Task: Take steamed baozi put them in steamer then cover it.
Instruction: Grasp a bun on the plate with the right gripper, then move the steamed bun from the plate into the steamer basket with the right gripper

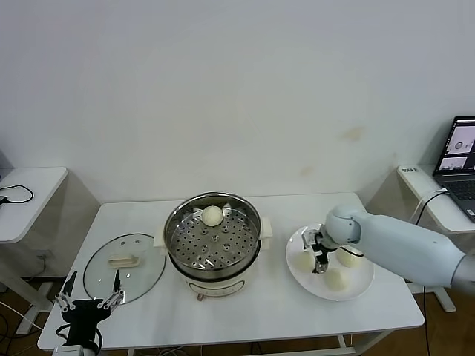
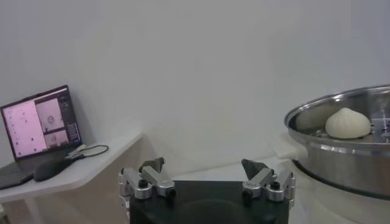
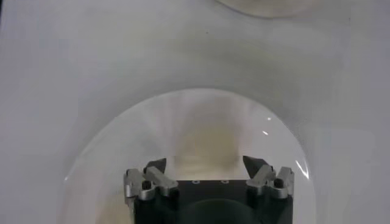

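- A white table [image 1: 252, 311] stands before a plain white wall.
- The steamer [image 1: 212, 245] sits mid-table with one baozi [image 1: 212, 216] on its tray.
- The cover [image 1: 124, 268] lies on the table beside the steamer, on the robot's left.
- The right gripper [image 1: 319, 259] reaches over a white plate [image 1: 356, 288] holding three buns, its fingers straddling one [image 3: 205, 148].
- The left gripper [image 1: 87, 300] waits spread wide at the table's near-left corner.

right arm's black two-finger gripper [image 1: 320, 261]: whether its fingers touch a bun cannot be told.
round cream-white dough bun under that gripper [image 3: 204, 143]: a pale blur between the fingers in the right wrist view.
grey open laptop [image 1: 459, 165]: cut off by the head view's right edge.
round shiny stainless-steel steamer pot [image 2: 350, 143]: cut off at the left wrist view's edge.
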Motion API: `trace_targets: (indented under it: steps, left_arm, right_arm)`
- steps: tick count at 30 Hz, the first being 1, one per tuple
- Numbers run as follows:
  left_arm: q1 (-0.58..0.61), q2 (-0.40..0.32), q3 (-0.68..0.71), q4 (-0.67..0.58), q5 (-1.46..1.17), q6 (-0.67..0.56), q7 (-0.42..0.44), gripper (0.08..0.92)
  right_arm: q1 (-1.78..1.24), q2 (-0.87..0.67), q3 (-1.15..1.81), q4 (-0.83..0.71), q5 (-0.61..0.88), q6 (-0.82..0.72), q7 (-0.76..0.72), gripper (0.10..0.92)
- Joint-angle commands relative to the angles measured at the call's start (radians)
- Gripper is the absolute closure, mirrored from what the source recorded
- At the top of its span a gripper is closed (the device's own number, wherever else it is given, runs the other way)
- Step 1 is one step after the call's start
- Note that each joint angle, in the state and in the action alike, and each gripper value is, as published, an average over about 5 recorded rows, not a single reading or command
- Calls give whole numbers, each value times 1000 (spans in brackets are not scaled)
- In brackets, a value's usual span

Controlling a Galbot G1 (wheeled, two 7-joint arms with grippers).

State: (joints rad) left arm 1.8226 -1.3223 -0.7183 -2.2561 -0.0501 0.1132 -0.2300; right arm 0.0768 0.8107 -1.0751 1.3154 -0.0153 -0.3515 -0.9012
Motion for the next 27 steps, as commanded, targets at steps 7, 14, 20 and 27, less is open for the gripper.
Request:
trace_targets:
  steps: [7,14,20,27]
  left_arm:
    - [-2,-2,2,0,6,1,0,177]
    - [-1,1,3,-2,6,0,0,177]
    - [-5,4,10,-5,7,1,1,177]
    - [-6,9,13,-13,6,2,2,177]
  right_arm:
    - [1,33,35,-44,-5,-2,-11,391]
    - [120,-21,13,15,56,-7,-37,489]
    - [276,-70,-45,88,137,-21,-47,483]
    - [512,-54,-139,140,253,-37,-48,480]
